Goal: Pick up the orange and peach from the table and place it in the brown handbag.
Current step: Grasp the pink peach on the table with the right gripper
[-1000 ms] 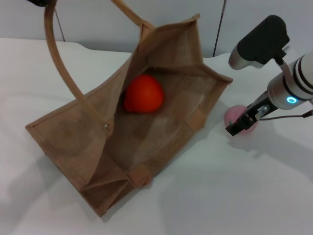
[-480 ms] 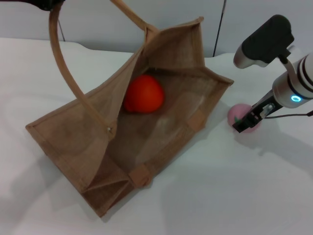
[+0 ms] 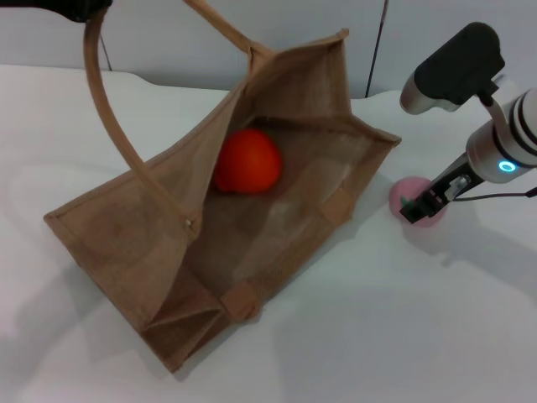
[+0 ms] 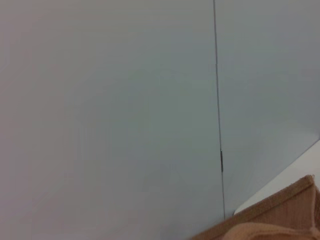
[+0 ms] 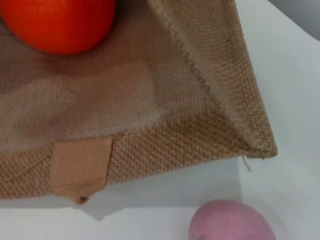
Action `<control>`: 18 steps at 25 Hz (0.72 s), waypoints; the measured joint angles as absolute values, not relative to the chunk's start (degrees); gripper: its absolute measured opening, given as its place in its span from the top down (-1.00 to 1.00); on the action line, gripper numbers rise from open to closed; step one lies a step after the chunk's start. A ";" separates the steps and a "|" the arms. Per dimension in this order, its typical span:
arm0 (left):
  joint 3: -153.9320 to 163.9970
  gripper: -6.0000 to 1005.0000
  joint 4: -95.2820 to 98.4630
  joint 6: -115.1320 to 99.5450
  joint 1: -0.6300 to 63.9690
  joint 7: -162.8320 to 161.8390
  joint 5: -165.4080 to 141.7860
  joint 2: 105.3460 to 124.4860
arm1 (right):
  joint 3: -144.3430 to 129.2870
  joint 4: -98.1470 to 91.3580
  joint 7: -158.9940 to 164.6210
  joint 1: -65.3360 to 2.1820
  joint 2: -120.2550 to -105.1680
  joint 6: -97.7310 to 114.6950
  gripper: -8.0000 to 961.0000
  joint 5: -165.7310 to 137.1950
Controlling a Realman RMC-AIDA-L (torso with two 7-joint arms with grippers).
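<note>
The brown handbag [image 3: 252, 227] lies on the white table with its mouth held open. My left gripper [image 3: 77, 7], at the top left edge of the head view, is shut on one long handle [image 3: 105, 126] and holds it up. The orange [image 3: 247, 161] rests inside the bag; it also shows in the right wrist view [image 5: 60, 22]. The peach [image 3: 409, 191] sits on the table just right of the bag's corner, and shows in the right wrist view [image 5: 232, 221]. My right gripper [image 3: 417, 210] is open, low at the peach, with a dark finger in front of it.
A grey wall with a vertical seam [image 3: 377, 42] stands behind the table. The other end of the held handle [image 3: 220, 25] rises at the back. White table surface [image 3: 403, 327] stretches in front and to the right of the bag.
My right gripper has closed in on the peach, shifting slightly right and away. The held handle has shifted a little. The orange has stayed in the bag.
</note>
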State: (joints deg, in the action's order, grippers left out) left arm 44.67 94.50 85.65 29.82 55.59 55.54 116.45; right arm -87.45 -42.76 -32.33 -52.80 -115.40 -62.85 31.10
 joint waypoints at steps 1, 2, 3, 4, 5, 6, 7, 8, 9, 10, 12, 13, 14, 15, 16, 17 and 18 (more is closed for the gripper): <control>44.68 0.77 94.17 85.62 29.92 55.73 55.54 116.45 | -87.45 -42.91 -32.33 -52.81 -115.40 -62.86 -0.32 31.10; 44.73 0.77 93.70 85.60 30.12 55.95 55.54 116.45 | -87.43 -43.09 -32.35 -52.83 -115.40 -62.88 -0.31 31.10; 44.76 0.77 93.31 85.59 30.24 56.06 55.54 116.45 | -87.39 -43.25 -32.39 -52.85 -115.40 -62.89 -0.30 31.10; 44.78 0.77 93.02 85.59 30.33 56.17 55.54 116.45 | -87.30 -43.50 -32.47 -52.87 -115.40 -62.91 -0.29 31.10; 44.80 0.77 92.77 85.59 30.36 56.35 55.54 116.45 | -87.31 -43.80 -32.49 -52.88 -115.40 -62.96 -0.28 31.11; 44.81 0.77 92.62 85.59 30.37 56.52 55.54 116.45 | -87.34 -44.28 -32.50 -52.88 -115.41 -63.07 -0.27 31.10; 44.79 0.77 92.54 85.59 30.37 56.65 55.54 116.45 | -87.33 -45.01 -32.48 -52.81 -115.40 -63.33 -0.26 31.02; 44.72 0.77 92.52 85.59 30.38 56.77 55.54 116.45 | -87.30 -46.13 -32.40 -52.51 -115.41 -63.97 -0.25 30.72; 44.60 0.77 92.52 85.59 30.38 56.81 55.54 116.45 | -87.22 -47.16 -32.31 -52.16 -115.41 -64.58 -0.24 30.44; 44.50 0.77 92.51 85.59 30.38 56.85 55.55 116.45 | -87.05 -49.59 -32.01 -51.38 -115.43 -65.88 -0.23 30.04; 44.32 0.77 92.47 85.59 30.39 57.07 55.55 116.45 | -86.98 -54.00 -31.57 -49.78 -115.42 -68.19 -0.20 29.70; 44.29 0.77 92.45 85.59 30.39 57.24 55.55 116.45 | -86.97 -57.25 -31.21 -48.54 -115.41 -69.92 -0.19 29.55; 44.27 0.77 92.42 85.54 30.32 57.35 55.55 116.45 | -86.96 -59.91 -30.86 -47.47 -115.38 -71.20 -0.17 29.30; 44.24 0.77 92.37 85.45 30.26 57.41 55.55 116.45 | -86.93 -63.35 -30.23 -46.31 -115.37 -72.67 -0.15 28.78; 44.24 0.77 92.30 85.37 30.22 57.42 55.55 116.45 | -86.88 -70.24 -28.60 -43.91 -115.46 -75.50 -0.13 27.46; 44.22 0.77 92.12 85.23 30.22 57.44 55.55 116.45 | -86.88 -70.24 -28.60 -43.91 -115.46 -75.50 -0.12 27.46; 44.22 0.77 91.64 85.02 30.30 57.51 55.55 116.45 | -86.95 -73.45 -28.13 -42.85 -115.55 -76.69 -0.12 27.25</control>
